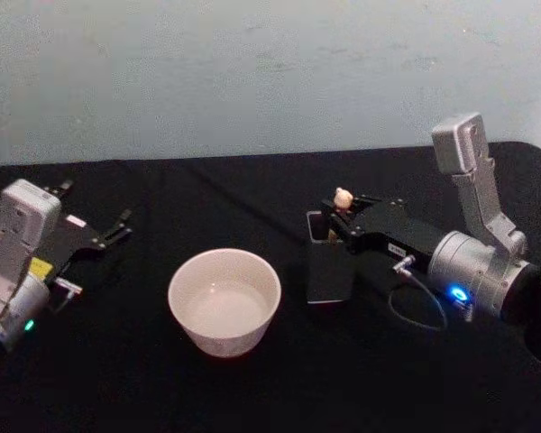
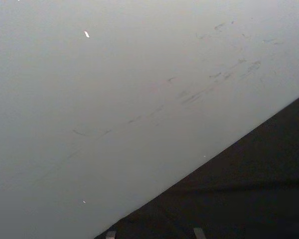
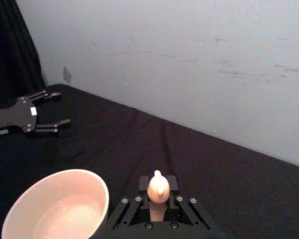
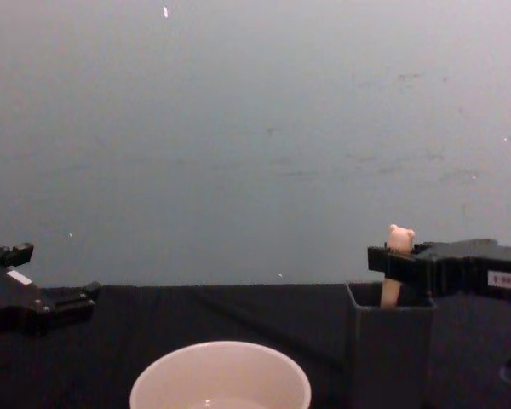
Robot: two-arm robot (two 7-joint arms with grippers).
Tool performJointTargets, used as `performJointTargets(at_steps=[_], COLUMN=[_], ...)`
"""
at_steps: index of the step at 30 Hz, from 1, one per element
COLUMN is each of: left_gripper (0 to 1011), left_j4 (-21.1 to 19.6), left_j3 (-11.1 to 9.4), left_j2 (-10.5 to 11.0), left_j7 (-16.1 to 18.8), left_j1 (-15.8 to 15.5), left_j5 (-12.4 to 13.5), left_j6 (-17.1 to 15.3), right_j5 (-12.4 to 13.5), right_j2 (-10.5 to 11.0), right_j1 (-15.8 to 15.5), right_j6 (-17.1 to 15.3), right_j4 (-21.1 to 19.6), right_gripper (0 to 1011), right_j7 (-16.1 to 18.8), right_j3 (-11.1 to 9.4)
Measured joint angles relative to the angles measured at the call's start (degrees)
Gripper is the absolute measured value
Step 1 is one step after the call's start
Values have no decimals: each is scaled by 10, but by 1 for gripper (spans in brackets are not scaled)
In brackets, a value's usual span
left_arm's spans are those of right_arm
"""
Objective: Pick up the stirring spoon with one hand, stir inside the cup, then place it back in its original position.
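Observation:
The stirring spoon (image 1: 343,198) stands upright in the dark grey square holder (image 1: 327,271), its bear head (image 4: 399,239) poking above the rim. My right gripper (image 1: 335,215) reaches in from the right and is shut on the beige handle just below the head; in the right wrist view its fingers (image 3: 139,199) press against the handle (image 3: 158,208) on both sides. The cream-white cup (image 1: 224,300) sits on the table left of the holder, apart from it. My left gripper (image 1: 97,202) rests open at the far left. The spoon's lower shaft is hidden inside the holder (image 4: 390,349).
A black cloth (image 1: 252,198) covers the table, and a pale wall (image 1: 252,72) runs behind it. A loose cable (image 1: 415,307) loops beside the right wrist. Open cloth lies between the cup (image 4: 220,379) and the left gripper (image 4: 58,271).

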State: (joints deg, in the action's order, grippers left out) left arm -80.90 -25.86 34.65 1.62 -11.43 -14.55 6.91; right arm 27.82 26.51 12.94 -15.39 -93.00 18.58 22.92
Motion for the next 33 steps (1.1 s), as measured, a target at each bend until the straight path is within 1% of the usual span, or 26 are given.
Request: performJointTargets(at_steps=[21,28,33], left_gripper=[1001,1001,1001], left_j4=[0,0,0], left_j3=[0,0,0], left_j2=[0,0,0], left_j7=[0,0,0], left_j1=[0,0,0], left_j5=[0,0,0], left_j6=[0,0,0], right_j5=[-10,-10,-5], right_j2=[-9,-12,-14], right_j1=[0,-2,-3], right_j6=[-4,-7,-11], right_j4=[8,10,13], right_gripper=[210,210,210], right_j7=[0,-2,-4], right_j3=[-7,-12,-16])
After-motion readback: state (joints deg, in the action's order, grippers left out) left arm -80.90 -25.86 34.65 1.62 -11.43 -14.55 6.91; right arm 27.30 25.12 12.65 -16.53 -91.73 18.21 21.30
